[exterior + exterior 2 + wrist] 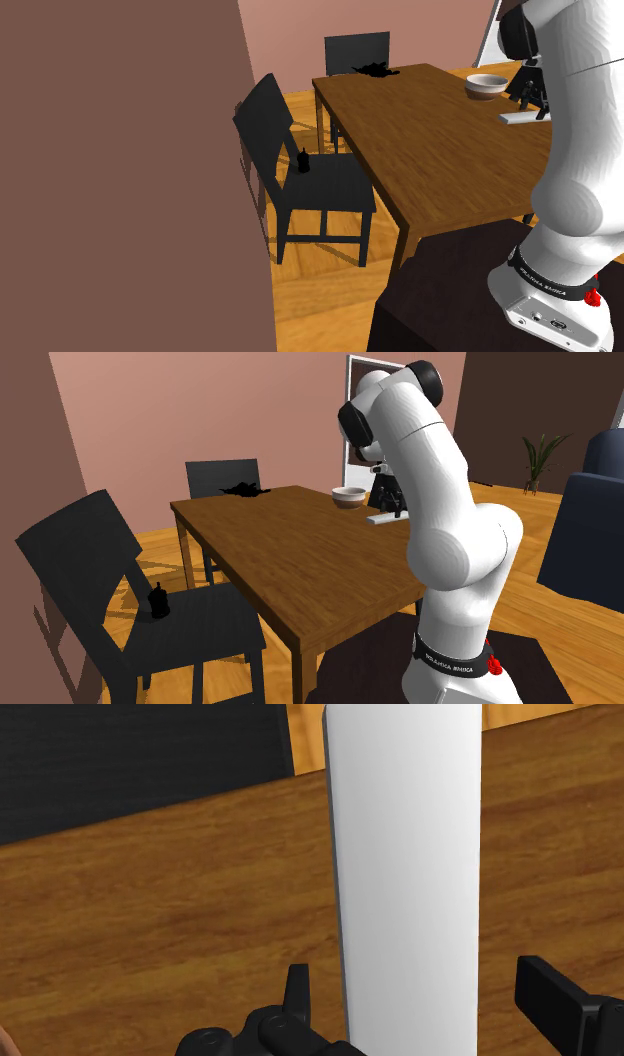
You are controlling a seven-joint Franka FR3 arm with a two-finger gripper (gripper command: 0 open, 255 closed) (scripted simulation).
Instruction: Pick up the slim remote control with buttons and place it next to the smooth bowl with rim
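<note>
The remote (pixel 405 874) is drawn as a plain white slim slab lying flat on the brown wooden table (pixel 150 924). My gripper (pixel 420 994) hangs right over it, open, one black finger on each side and neither touching it. From the shoulder view the remote (pixel 520 118) lies by the table's right edge, just under the gripper (pixel 530 98). The pale bowl (pixel 487 85) with a rim stands a short way behind it. In the second exterior view the bowl (pixel 348 497) is left of the remote (pixel 384 519) and the gripper (pixel 392 502).
A small black object (pixel 376 70) lies at the table's far end. Two dark chairs stand by the table; the nearer one (pixel 300 170) carries a small black bottle (pixel 303 161). A brown wall (pixel 120 180) closes the shoulder view's left. A blue armchair (pixel 590 522) and plant (pixel 540 457) stand beyond.
</note>
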